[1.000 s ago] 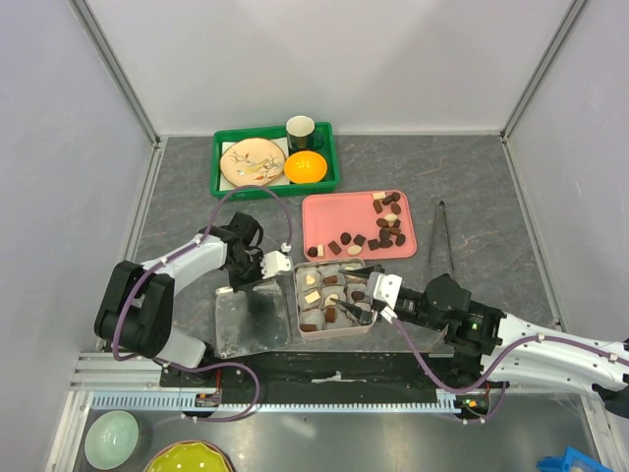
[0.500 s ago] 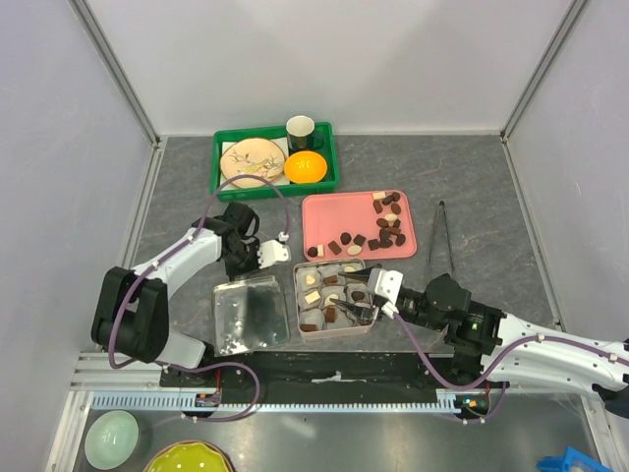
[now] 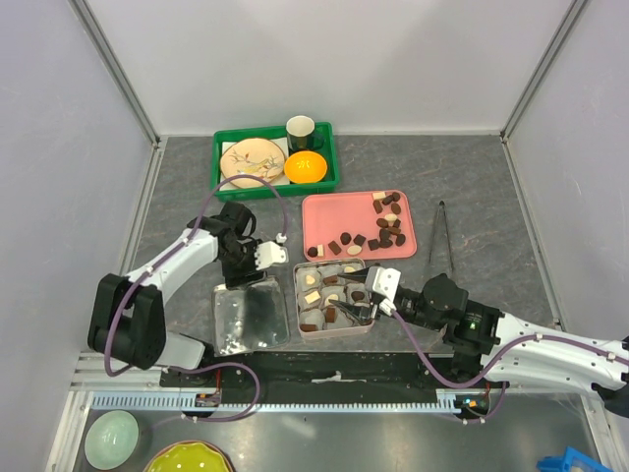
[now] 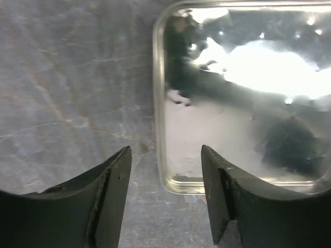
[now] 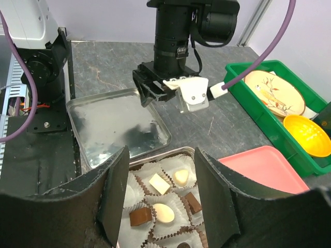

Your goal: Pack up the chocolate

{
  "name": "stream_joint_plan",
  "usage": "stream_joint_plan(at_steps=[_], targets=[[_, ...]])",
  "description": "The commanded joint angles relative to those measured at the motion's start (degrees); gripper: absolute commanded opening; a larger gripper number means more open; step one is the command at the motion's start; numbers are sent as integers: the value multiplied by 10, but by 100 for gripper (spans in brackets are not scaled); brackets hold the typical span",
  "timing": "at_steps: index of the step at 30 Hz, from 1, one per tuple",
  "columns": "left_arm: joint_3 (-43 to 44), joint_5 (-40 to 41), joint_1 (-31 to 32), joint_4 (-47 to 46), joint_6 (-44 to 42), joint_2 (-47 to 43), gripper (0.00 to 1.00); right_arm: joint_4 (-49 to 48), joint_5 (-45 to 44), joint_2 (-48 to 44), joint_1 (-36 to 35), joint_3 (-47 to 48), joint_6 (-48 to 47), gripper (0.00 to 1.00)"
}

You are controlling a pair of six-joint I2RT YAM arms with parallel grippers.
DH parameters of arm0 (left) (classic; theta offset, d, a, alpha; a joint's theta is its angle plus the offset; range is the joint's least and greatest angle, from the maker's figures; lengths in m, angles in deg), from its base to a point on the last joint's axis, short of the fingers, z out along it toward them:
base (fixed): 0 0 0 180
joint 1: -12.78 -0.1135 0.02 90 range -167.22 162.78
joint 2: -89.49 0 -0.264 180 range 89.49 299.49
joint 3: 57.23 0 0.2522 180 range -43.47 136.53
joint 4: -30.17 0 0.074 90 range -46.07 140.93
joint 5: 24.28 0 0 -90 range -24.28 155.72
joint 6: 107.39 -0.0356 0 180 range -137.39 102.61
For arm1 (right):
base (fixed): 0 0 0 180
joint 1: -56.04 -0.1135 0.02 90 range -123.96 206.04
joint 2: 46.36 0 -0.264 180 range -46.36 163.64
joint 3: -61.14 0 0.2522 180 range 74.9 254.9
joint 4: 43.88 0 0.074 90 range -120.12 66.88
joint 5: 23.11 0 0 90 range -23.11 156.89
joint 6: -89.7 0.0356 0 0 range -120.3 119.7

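Top: chocolate [image 3: 385, 229] sat partly on the pink tray [image 3: 329, 211], partly in the tin [image 3: 297, 305]. Left wrist: we saw the left hand [image 4: 165, 160] apart, empty, over the lid [image 4: 243, 103] edge on the desk [image 4: 72, 93]. Right wrist: right hand [image 5: 161, 157] apart, empty, above the tin's chocolate.

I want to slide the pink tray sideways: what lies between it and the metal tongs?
Nothing but a strip of bare grey table separates the pink tray from the tongs; the top view shows it.
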Motion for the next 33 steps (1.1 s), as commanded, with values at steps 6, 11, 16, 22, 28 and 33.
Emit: stream_joint_plan(at_steps=[6, 11, 16, 22, 28, 33], targets=[[-8, -29, -3, -9, -20, 41, 69, -14, -10, 19, -1, 3, 13, 61], [-7, -32, -9, -22, -24, 77, 88, -18, -9, 24, -1, -3, 22, 61], [-7, -35, -10, -32, -19, 110, 77, -16, -20, 19, 0, -5, 25, 61], [-28, -18, -9, -73, -5, 114, 27, -17, -25, 21, -1, -5, 26, 60], [-33, 10, -9, -88, -2, 89, 2, -18, -25, 24, -1, -5, 30, 59], [-5, 40, -10, -82, 4, 36, 2, -19, -25, 24, -1, -3, 36, 59]])
